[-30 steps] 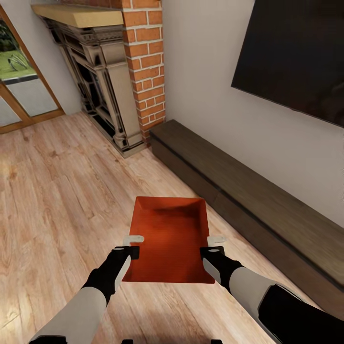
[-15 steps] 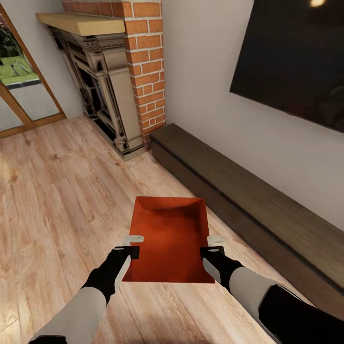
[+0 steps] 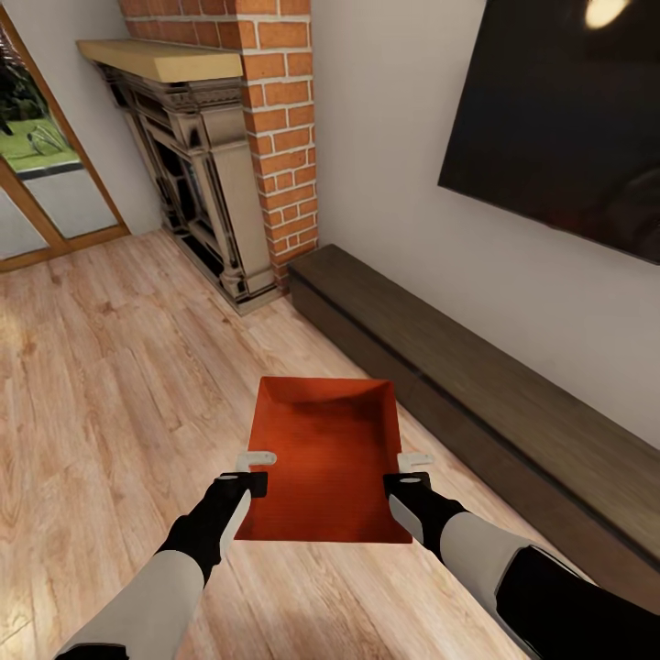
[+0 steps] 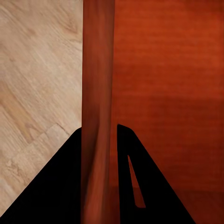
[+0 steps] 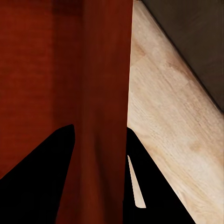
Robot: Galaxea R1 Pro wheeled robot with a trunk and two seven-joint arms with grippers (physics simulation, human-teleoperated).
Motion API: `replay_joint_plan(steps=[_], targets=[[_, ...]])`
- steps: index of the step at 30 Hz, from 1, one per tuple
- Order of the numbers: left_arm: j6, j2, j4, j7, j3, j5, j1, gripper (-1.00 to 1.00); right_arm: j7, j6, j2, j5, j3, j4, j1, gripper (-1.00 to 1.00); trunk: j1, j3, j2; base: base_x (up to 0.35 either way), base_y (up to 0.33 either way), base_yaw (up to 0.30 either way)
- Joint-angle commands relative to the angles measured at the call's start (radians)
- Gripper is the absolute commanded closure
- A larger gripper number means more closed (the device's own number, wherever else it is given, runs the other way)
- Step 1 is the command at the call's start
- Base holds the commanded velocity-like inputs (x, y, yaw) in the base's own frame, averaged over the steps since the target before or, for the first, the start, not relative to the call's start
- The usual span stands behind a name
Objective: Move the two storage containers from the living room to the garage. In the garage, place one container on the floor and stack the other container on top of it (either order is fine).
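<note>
Glass door [image 3: 37, 174]: far left of the head view, wood-framed, greenery behind it.
Fireplace [image 3: 197, 197]: dark carved surround under a pale wooden mantel, against the brick chimney [image 3: 280, 119].
Wood plank floor [image 3: 110, 367]: light, running under both arms.
Left pincer [image 3: 256, 470]: clamped on the container's left wall, one finger [image 4: 56, 186] outside it and one inside.
Storage container [image 3: 325, 463]: orange-red, open top, held level above the floor between the two arms, in the living room.
Right pincer [image 3: 414, 469]: clamped on the container's right wall, fingers [image 5: 39, 172] either side of it.
Low cabinet [image 3: 477, 385]: dark wood, along the white wall.
TV [image 3: 559, 119]: dark screen on that wall, above the cabinet.
</note>
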Motion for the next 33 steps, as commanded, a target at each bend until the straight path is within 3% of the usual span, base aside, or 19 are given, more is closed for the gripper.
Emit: replay_joint_plan(steps=[1, 33], targets=[[0.006, -0.012, 0.002, -0.001, 0.007, 0.006, 0.000, 1.00, -0.002, -0.052, 0.007, 0.020, 0.044, -0.013, -0.001, 1.00, 0.001, 0.000, -0.002, 0.000, 0.000, 0.000], [0.006, -0.012, 0.001, -0.001, 0.007, 0.006, 0.000, 1.00, 0.000, -0.052, 0.007, 0.020, 0.043, -0.013, -0.001, 1.00, 0.001, 0.049, -0.002, 0.000, 0.000, 0.000]])
